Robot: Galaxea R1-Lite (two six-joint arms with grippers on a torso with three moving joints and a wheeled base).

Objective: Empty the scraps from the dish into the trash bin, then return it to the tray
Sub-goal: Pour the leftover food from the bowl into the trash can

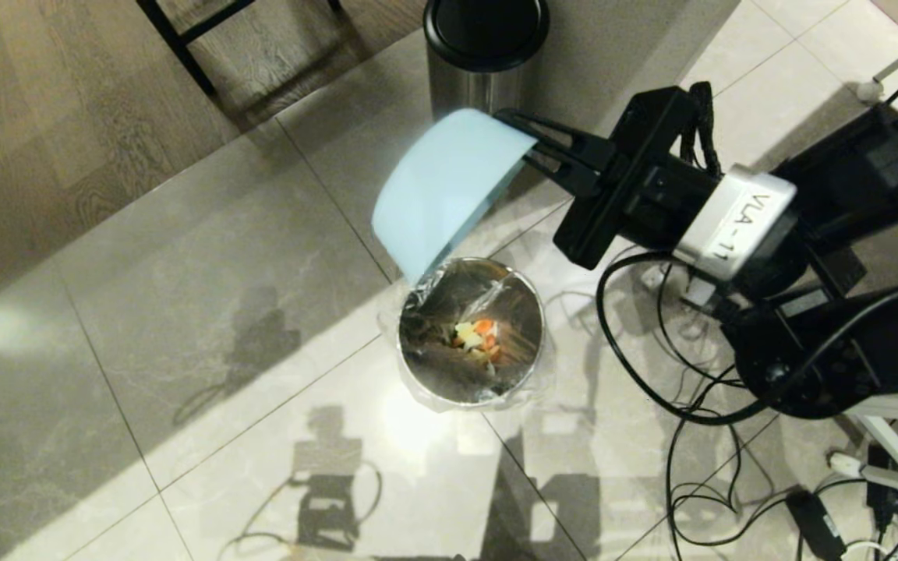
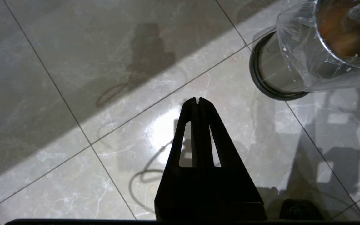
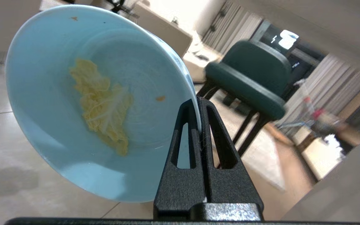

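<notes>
My right gripper (image 1: 523, 136) is shut on the rim of the pale blue dish (image 1: 437, 191), which hangs tipped on its side above the trash bin (image 1: 471, 331). In the right wrist view the gripper (image 3: 198, 101) pinches the dish (image 3: 42, 103) wall, and a pale yellow vegetable strip (image 3: 100, 106) still clings inside. Orange and yellow scraps (image 1: 476, 335) lie at the bottom of the bag-lined bin. My left gripper (image 2: 197, 100) is shut and empty, high over the floor tiles, with the bin (image 2: 295, 62) beyond it. The tray is out of view.
A brushed-steel cylinder with a black domed lid (image 1: 486, 47) stands just behind the dish. Black cables (image 1: 691, 405) and a power brick lie on the tiles to the right. A dark chair leg (image 1: 184, 47) stands at the back left.
</notes>
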